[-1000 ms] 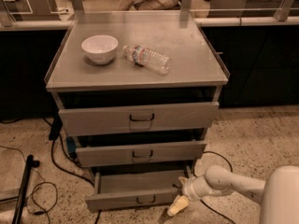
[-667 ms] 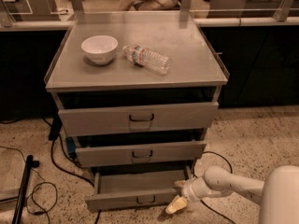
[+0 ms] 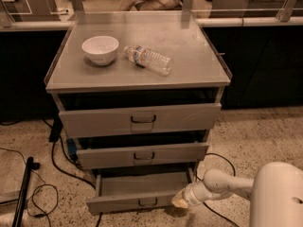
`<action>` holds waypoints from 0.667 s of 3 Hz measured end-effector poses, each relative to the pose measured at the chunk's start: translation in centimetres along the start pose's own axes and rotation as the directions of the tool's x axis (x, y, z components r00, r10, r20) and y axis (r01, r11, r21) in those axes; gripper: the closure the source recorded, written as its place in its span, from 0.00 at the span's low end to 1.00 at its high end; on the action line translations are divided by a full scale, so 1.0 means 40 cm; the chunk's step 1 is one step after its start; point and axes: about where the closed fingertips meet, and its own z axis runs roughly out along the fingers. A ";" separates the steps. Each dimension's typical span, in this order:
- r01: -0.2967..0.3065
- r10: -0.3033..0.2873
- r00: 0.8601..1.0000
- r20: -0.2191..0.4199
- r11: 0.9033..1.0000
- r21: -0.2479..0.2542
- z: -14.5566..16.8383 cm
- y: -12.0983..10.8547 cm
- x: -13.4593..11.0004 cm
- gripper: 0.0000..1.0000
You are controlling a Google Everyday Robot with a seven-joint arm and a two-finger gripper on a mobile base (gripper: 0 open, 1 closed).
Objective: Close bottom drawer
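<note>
The bottom drawer (image 3: 124, 205) of the grey cabinet stands pulled out, its shallow tray visible and its narrow front panel with a small dark handle facing me. My gripper (image 3: 181, 200) sits low at the drawer's front right corner, right against the end of the front panel. The white arm (image 3: 222, 183) reaches to it from the right.
The middle drawer (image 3: 142, 155) and top drawer (image 3: 140, 120) sit slightly ajar above. A white bowl (image 3: 100, 49) and a lying water bottle (image 3: 149, 59) rest on the cabinet top (image 3: 189, 70). Black cables (image 3: 42, 193) and a dark pole (image 3: 22, 193) lie on the floor at left.
The gripper has lowered slightly and edged closer to the drawer's front right corner. The drawer itself shows no clear movement.
</note>
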 end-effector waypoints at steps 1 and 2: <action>-0.025 0.025 0.998 -0.052 1.000 0.006 0.041 -0.029 0.032 0.96; -0.026 0.026 0.998 -0.056 1.000 0.005 0.043 -0.029 0.034 1.00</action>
